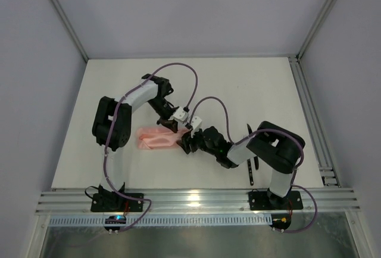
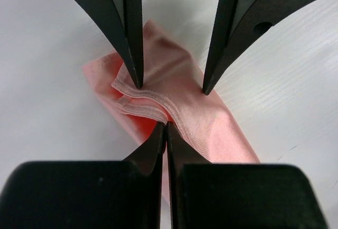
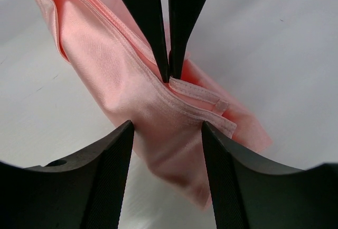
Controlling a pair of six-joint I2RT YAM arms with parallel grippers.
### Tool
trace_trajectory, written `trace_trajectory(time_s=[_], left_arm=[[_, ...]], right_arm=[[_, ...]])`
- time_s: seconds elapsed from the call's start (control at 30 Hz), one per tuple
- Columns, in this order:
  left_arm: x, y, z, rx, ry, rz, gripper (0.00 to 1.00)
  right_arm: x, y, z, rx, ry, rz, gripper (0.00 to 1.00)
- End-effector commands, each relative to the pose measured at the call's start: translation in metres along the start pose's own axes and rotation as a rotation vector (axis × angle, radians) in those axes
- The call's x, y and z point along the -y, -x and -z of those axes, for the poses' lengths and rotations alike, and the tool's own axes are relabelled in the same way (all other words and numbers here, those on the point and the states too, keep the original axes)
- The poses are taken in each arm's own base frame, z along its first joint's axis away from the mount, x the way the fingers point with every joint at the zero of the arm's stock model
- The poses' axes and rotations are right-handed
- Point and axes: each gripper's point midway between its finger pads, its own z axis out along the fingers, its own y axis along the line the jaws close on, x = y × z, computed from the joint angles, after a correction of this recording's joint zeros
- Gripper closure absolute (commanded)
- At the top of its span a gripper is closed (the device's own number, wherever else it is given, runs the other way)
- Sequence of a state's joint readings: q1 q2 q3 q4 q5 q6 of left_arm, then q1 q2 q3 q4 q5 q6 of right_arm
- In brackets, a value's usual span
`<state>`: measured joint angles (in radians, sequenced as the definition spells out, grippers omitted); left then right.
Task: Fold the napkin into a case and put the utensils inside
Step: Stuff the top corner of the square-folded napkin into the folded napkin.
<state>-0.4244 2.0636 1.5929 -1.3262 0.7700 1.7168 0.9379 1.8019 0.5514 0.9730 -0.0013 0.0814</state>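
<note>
Left wrist — narrow salmon-pink case (image 2: 211,123), satiny, layered, stitched hems.

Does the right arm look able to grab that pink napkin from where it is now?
Probably yes. The right gripper is open, its fingers straddling the napkin with only cloth between them. The left gripper, shut on the napkin's edge, sits close though.

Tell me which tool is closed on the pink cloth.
The left tool, tips pinching the napkin; the right tool stands open over it.
</note>
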Motion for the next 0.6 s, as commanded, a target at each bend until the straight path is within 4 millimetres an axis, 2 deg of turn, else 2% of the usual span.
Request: trace_trajectory(time_s=[0.0, 0.2, 0.23, 0.4, 0.57], left_arm=[[0.039, 0.022, 0.005, 0.067, -0.13, 0.093, 1.0], [0.041, 0.026, 0.007, 0.075, -0.128, 0.088, 1.0], [0.043, 0.026, 0.007, 0.075, -0.132, 0.084, 1.0], [0.043, 0.023, 0.008, 0.061, -0.127, 0.079, 1.0], [0.041, 0.015, 0.011, 0.032, -0.116, 0.089, 1.0]], right_arm=[[-0.008, 0.025, -0.015, 0.088, 0.069, -0.022, 0.42], [-0.019, 0.004, -0.021, 0.038, 0.138, -0.102, 0.43], [-0.021, 0.006, -0.021, 0.05, 0.153, -0.109, 0.45], [-0.021, 0.006, -0.021, 0.054, 0.183, -0.162, 0.71], [-0.018, 0.007, -0.011, 0.058, 0.211, -0.205, 0.85]])
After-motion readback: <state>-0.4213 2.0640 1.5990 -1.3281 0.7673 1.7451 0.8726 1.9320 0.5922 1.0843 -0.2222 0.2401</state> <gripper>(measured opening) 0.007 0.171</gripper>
